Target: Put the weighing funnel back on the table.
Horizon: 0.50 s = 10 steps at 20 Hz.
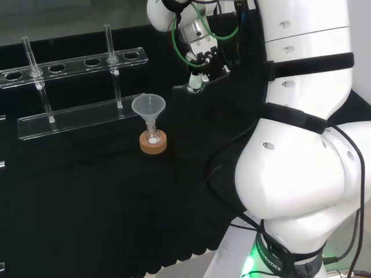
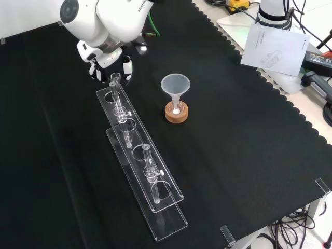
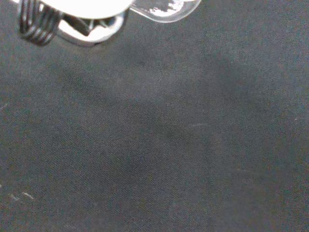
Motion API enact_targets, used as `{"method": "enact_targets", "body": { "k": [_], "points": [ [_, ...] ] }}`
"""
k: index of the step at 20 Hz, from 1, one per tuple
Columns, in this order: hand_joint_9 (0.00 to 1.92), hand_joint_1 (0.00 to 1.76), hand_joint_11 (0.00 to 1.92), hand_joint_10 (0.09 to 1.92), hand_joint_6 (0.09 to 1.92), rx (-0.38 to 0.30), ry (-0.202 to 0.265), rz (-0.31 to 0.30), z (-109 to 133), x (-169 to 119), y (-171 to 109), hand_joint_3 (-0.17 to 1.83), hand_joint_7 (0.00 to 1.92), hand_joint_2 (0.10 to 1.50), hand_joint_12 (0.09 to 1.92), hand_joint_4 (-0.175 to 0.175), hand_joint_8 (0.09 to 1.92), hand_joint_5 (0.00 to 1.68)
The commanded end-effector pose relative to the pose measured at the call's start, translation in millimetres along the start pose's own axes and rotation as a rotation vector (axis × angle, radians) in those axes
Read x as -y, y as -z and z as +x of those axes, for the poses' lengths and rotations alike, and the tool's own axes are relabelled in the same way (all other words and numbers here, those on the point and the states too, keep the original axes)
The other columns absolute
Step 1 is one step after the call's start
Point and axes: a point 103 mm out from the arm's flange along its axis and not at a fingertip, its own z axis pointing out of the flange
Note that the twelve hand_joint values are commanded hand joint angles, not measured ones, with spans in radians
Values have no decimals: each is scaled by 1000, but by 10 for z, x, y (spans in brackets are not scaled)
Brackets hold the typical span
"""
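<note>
1. Fingers (image 2: 127,67) are held over the cloth (image 2: 233,155), the largest thing. The patch beneath them is bare and is judged a fit landing place.
2. Above the fingers the arm (image 1: 301,174) is bent over the bench, and much of the hand is seen beside its links in the head view.
3. Just beside the fingers, below them in the front view, the rack (image 2: 140,166) is laid with two tubes (image 2: 116,93) upright. A set-down is best made off it.
4. On the hand (image 2: 110,58) the fingers are turned down and curled together, seemingly pinched on a clear piece. The contact itself is hidden.
5. Apart from the fingers, to their right in the front view, the funnel (image 2: 175,84) is stood mouth up on a cork ring (image 2: 176,113), by which it is steadied.
6. Against the fingers, in the wrist view, the weighing funnel (image 3: 166,7) is glimpsed, off the cloth and cut off by the edge. Its stem cannot be made out.
</note>
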Motion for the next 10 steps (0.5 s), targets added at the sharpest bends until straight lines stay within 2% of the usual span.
{"method": "enact_targets", "body": {
  "k": [1, 10],
  "points": [
    [975, 1118, 801, 255, 738, -19, 24, 10, 61, -109, -83, 681, 540, 652, 1018, 175, 655, 1244],
    [975, 1117, 802, 256, 740, -40, 30, 29, 86, -279, -135, 681, 539, 653, 1018, 175, 656, 1242]
  ]
}}
